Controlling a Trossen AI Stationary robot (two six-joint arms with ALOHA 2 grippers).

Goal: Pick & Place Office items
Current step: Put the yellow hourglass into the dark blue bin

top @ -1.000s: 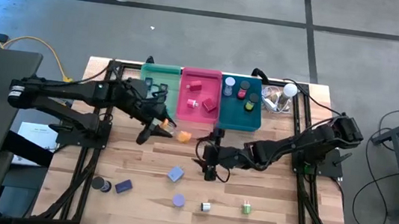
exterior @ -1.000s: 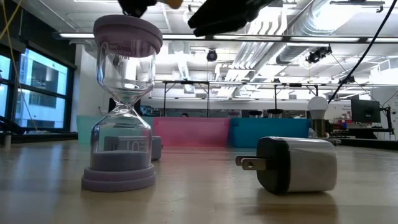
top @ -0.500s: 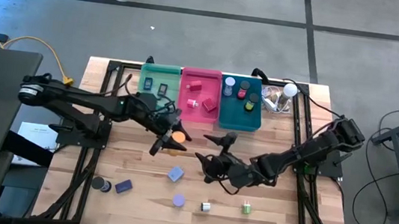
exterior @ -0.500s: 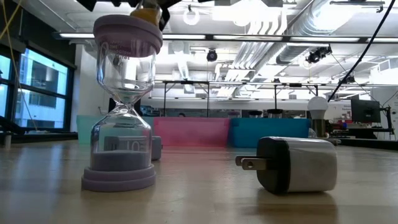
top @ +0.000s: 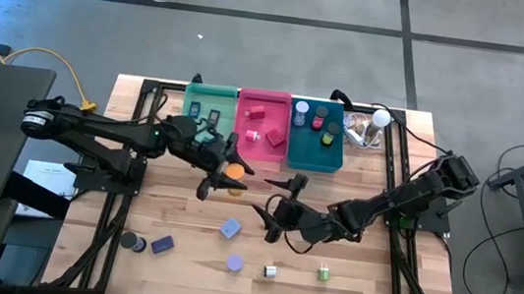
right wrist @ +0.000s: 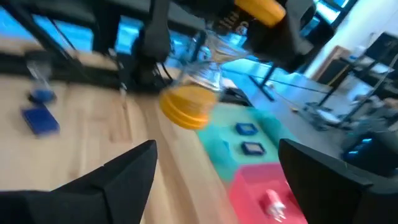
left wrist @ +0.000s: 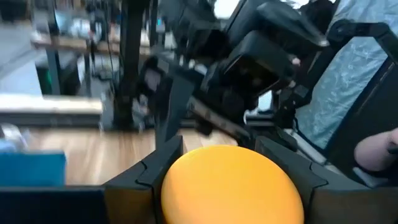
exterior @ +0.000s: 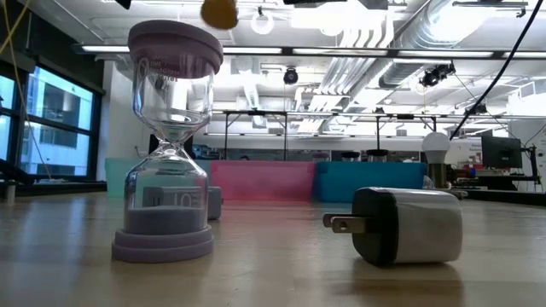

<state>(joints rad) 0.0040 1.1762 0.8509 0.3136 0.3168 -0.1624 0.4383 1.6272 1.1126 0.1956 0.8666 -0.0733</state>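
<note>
Left end effector pinches a yellow-orange round piece above the table, just in front of the pink bin. Right end effector hangs mid-table, fingers spread wide, nothing in them. Printed characters show through the hourglass's lower bulb; lavender hourglass and a dark-and-white plug sit near the front edge.
</note>
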